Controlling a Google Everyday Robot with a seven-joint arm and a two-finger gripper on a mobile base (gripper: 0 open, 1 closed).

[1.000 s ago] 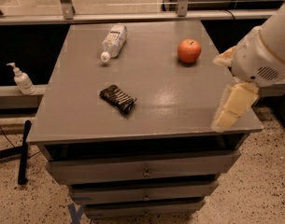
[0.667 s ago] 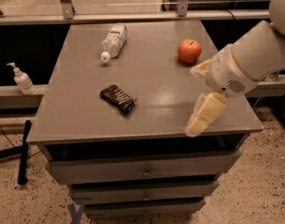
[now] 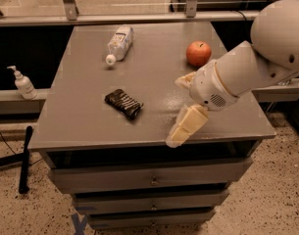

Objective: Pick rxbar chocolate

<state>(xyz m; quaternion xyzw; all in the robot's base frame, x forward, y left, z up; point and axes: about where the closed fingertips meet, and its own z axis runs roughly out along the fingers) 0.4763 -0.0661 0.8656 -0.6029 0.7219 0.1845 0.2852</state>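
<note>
The rxbar chocolate (image 3: 123,103) is a flat dark bar in a crinkly wrapper with pale markings. It lies on the grey table top (image 3: 85,121), left of centre near the front. My gripper (image 3: 177,110) hangs over the front right part of the table, to the right of the bar and apart from it. Its two cream fingers (image 3: 186,126) are spread open and hold nothing. The white arm reaches in from the right.
A clear plastic bottle (image 3: 118,43) lies at the back of the table. A red apple (image 3: 198,53) sits at the back right, just behind my arm. A hand-pump bottle (image 3: 23,83) stands on a ledge to the left. Drawers are below the table top.
My arm and gripper have moved left and forward over the table, closer to the bar. The bar, bottle and apple have not moved.
</note>
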